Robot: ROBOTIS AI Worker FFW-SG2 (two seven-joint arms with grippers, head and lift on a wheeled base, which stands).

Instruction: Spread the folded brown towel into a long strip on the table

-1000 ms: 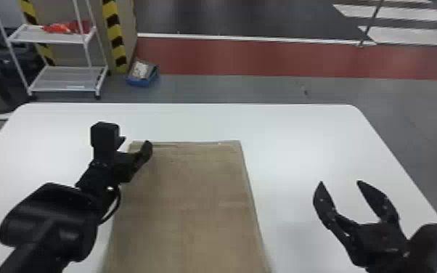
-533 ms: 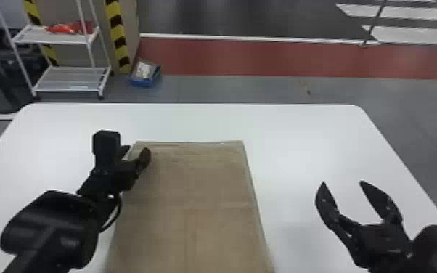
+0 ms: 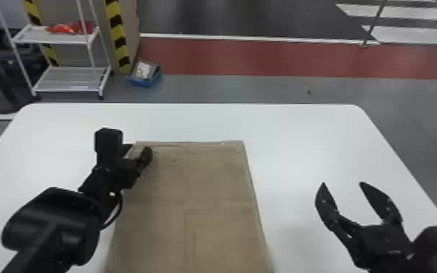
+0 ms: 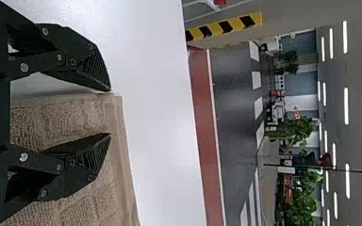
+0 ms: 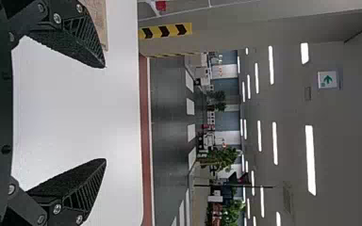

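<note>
We see bright indoor light from overhead: ceiling light strips (image 5: 310, 160) glare white in both wrist views, grey ceiling (image 5: 290, 103) dimmer between them. White tabletop (image 3: 301, 127) shows us soft sheen in head view; faint, soft-edged shadow darkens brown towel (image 3: 192, 181) beside left gripper (image 3: 138, 150).

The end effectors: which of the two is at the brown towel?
The left end effector, open at the far left corner of the towel. The right end effector, also open, is to the right of it.
</note>
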